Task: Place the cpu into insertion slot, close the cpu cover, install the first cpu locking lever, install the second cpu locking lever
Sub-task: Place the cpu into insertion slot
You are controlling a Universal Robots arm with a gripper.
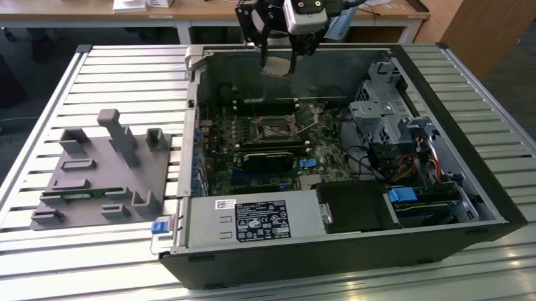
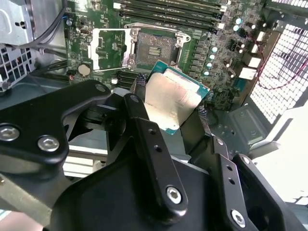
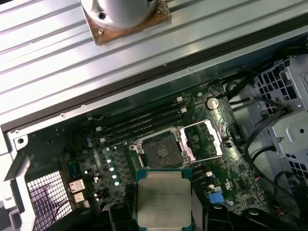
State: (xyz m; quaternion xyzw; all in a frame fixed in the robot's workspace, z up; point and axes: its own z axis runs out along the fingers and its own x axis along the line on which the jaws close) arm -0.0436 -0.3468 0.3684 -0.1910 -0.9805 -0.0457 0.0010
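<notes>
My gripper (image 1: 279, 58) hangs over the inside of the open computer case (image 1: 435, 75), shut on the cpu (image 1: 277, 65). In both wrist views the cpu (image 2: 175, 98) (image 3: 163, 199) is a silvery square chip on a green edge, pinched by its sides between the black fingers (image 2: 139, 125). The insertion slot (image 2: 154, 50) (image 3: 161, 150) (image 1: 272, 132) lies bare on the green motherboard, below and ahead of the chip. The cpu cover (image 2: 108, 48) (image 3: 202, 139) is flipped open beside the slot, a silver frame with a square window.
The case stands on a slatted metal table (image 1: 125, 75). A grey fixture block (image 1: 100, 169) sits at the exterior view's left. In the case are a power supply (image 1: 251, 219), a drive cage with cables (image 1: 385, 119), memory slots (image 3: 139, 120) and a black module (image 1: 268, 160).
</notes>
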